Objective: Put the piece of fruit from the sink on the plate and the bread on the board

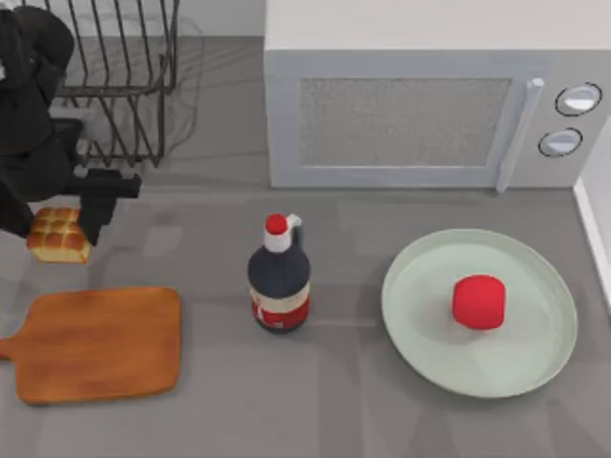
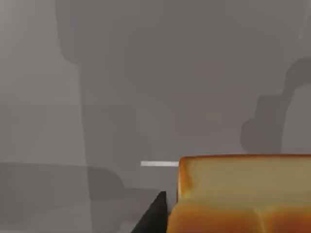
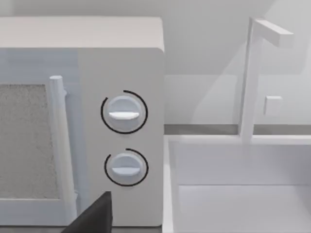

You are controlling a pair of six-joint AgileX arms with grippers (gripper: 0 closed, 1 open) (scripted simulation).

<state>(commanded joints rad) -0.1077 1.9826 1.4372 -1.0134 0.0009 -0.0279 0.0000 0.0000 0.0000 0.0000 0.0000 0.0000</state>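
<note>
Top view puts the bread [image 1: 59, 235] at the table's left edge, clamped in the left tool [image 1: 67, 221], its dark fingers closed against the roll's sides. The board [image 1: 100, 343] lies just toward the near side of the bread, its long axis running left to right with the handle stub pointing left, so I judge the coming move to be a short carry toward the near edge and then a lowering. Nothing stands in that path (the dark bottle [image 1: 279, 284] sits well to the right, the wire rack [image 1: 124, 76] behind). Left wrist view shows the bread [image 2: 243, 194] close up over bare grey table. The piece of fruit [image 1: 478, 301] already rests on the plate [image 1: 420, 286] at the right. Right wrist view faces the microwave [image 3: 121, 131] and sink [image 3: 233, 194]; whether the right tool is open I cannot tell.
</note>
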